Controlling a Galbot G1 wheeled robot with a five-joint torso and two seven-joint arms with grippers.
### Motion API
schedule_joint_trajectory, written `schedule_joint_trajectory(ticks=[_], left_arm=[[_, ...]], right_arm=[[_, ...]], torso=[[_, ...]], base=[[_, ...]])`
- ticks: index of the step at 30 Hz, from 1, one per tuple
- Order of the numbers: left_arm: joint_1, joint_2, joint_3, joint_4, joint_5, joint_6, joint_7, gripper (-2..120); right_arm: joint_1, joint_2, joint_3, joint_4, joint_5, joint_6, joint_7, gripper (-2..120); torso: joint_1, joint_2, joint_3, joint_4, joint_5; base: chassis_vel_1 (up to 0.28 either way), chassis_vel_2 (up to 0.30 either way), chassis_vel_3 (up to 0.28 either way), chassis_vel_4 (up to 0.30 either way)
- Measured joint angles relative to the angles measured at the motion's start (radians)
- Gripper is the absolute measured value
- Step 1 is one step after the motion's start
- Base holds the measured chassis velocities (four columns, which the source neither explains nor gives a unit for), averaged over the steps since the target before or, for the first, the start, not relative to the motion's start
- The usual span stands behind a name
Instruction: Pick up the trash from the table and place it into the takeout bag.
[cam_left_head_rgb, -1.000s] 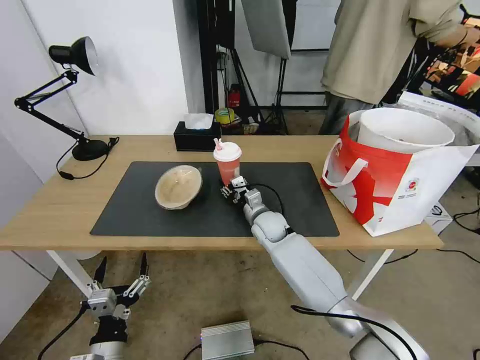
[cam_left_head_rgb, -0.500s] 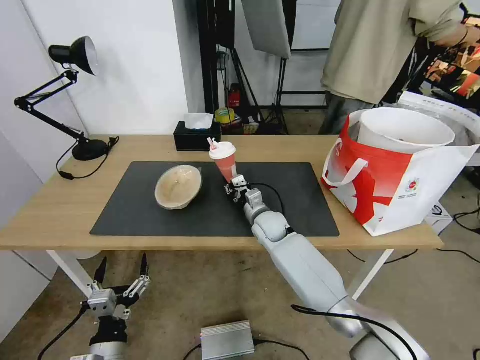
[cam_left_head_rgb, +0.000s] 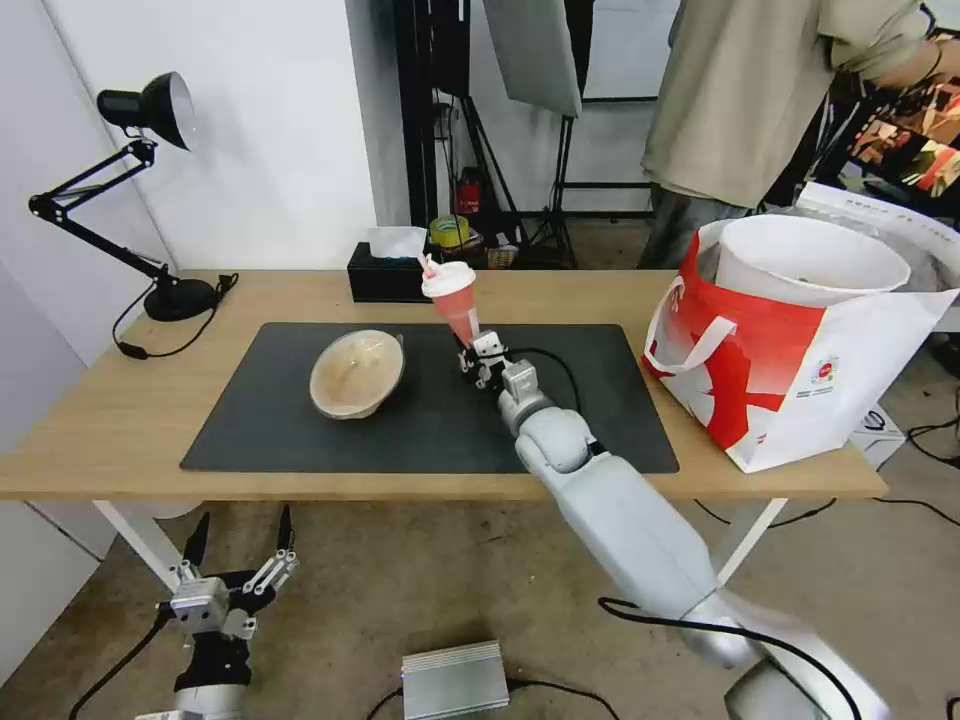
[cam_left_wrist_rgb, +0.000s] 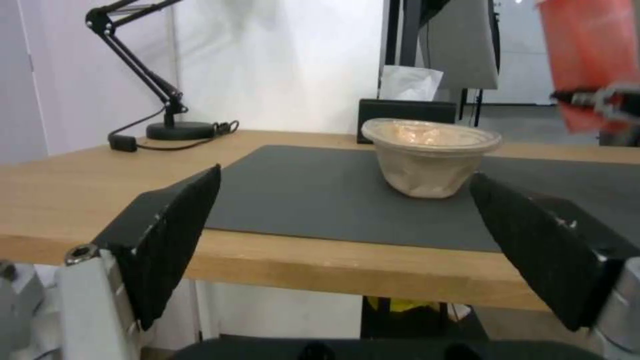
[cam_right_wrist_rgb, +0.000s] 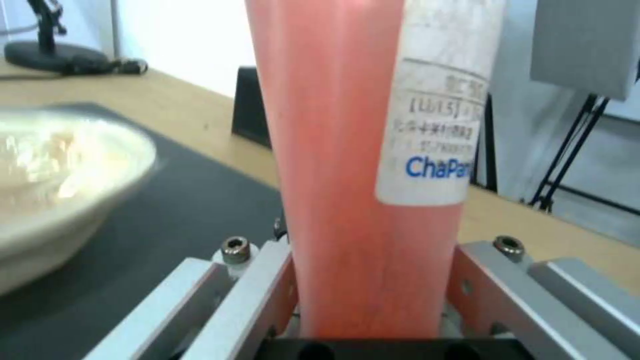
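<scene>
My right gripper (cam_left_head_rgb: 478, 350) is shut on the lower part of the red paper cup (cam_left_head_rgb: 456, 305), which has a white lid and straw and hangs tilted above the black mat (cam_left_head_rgb: 300, 430). The right wrist view has the cup (cam_right_wrist_rgb: 360, 150) clamped between the metal fingers (cam_right_wrist_rgb: 260, 285). The tan lidded bowl (cam_left_head_rgb: 356, 373) sits on the mat to the cup's left, and it is also in the left wrist view (cam_left_wrist_rgb: 430, 155). The red-and-white takeout bag (cam_left_head_rgb: 790, 370) stands at the table's right end with a wide white bowl (cam_left_head_rgb: 805, 258) inside. Below the table's front left edge, my left gripper (cam_left_head_rgb: 240, 545) hangs open.
A black tissue box (cam_left_head_rgb: 392, 268) stands at the table's back edge behind the cup. A black desk lamp (cam_left_head_rgb: 150, 200) occupies the back left corner. A person in a beige top (cam_left_head_rgb: 760, 90) stands behind the bag. A grey box (cam_left_head_rgb: 455, 680) lies on the floor.
My right gripper has lifted the red cup off the mat and carried it up and slightly back, tilting it. The left arm has stayed put.
</scene>
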Motion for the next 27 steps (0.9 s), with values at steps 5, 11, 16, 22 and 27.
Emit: schedule_joint_trajectory(ticks=[5,11,16,22,27], left_arm=[[0.0,0.01,-0.008,0.0,-0.003,0.0,0.0,100],[0.001,0.022,-0.015,0.002,-0.01,0.0,0.0,100],[-0.001,0.034,-0.021,0.003,-0.015,0.0,0.0,100],[-0.003,0.044,-0.024,0.006,-0.016,0.0,0.0,100],[-0.003,0.051,-0.025,0.004,-0.018,0.0,0.0,100]], right_arm=[[0.033,-0.054,-0.022,0.087,0.055,-0.034,0.02,12],[0.067,-0.116,-0.046,0.168,0.113,-0.065,0.036,11],[0.107,-0.187,-0.06,0.251,0.179,-0.096,0.042,11],[0.169,-0.298,-0.062,0.362,0.266,-0.135,0.041,11],[0.225,-0.391,-0.062,0.427,0.32,-0.152,0.038,11]], torso=[[0.0,0.0,0.0,0.0,-0.0001],[0.0,0.0,0.0,0.0,0.0],[0.0,0.0,0.0,0.0,0.0],[0.0,0.0,0.0,0.0,0.0],[0.0,0.0,0.0,0.0,0.0001]], base=[[0.0,0.0,0.0,0.0],[0.0,0.0,0.0,0.0],[0.0,0.0,0.0,0.0],[0.0,0.0,0.0,0.0],[0.0,0.0,0.0,0.0]])
